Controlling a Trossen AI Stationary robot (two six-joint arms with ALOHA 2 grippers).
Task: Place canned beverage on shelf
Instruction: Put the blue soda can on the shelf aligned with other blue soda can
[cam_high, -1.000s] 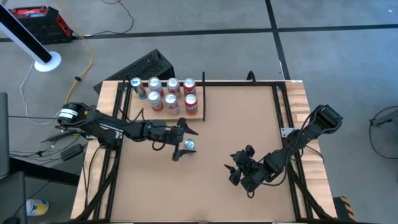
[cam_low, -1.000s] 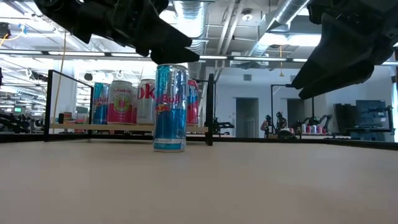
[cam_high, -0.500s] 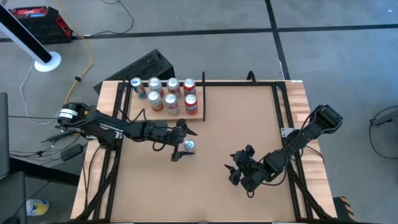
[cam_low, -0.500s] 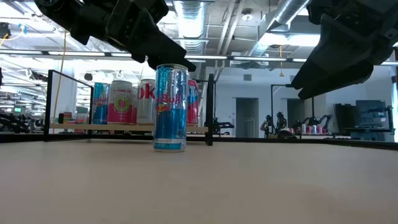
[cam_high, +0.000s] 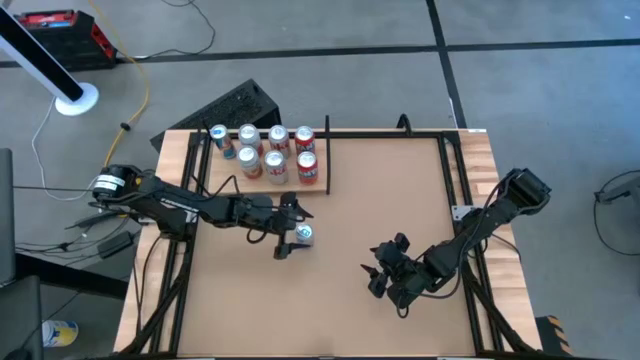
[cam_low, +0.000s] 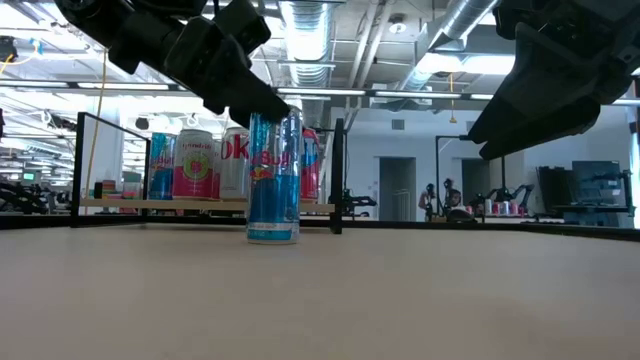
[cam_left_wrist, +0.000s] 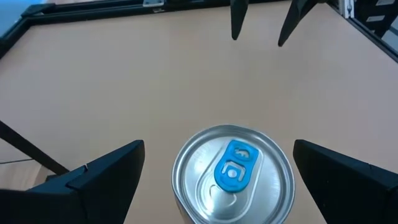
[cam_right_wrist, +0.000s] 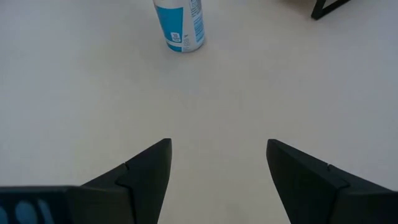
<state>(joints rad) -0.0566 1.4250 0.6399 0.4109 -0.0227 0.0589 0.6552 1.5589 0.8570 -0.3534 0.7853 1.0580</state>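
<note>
1. The shelf (cam_high: 262, 172) is at the far left part of the tabletop (cam_high: 380, 200). It already carries several cans (cam_high: 275, 163), all standing upright.
2. The left gripper (cam_high: 291, 229) is just in front of the shelf, with its fingers spread wide. The blue can (cam_high: 304, 234) stands between the two fingers, and neither finger seems to touch it in the left wrist view.
3. The blue can stands upright on the bare tabletop, not on the shelf. Its long axis is vertical, and its top with the blue tab (cam_left_wrist: 231, 172) points up. I judge that the gripper needs only to close on it.
4. The right gripper (cam_high: 385, 277) waits at the right side, well apart from the can. Its fingers are partly open and hold nothing. The left arm is clearly the nearer one.
</note>
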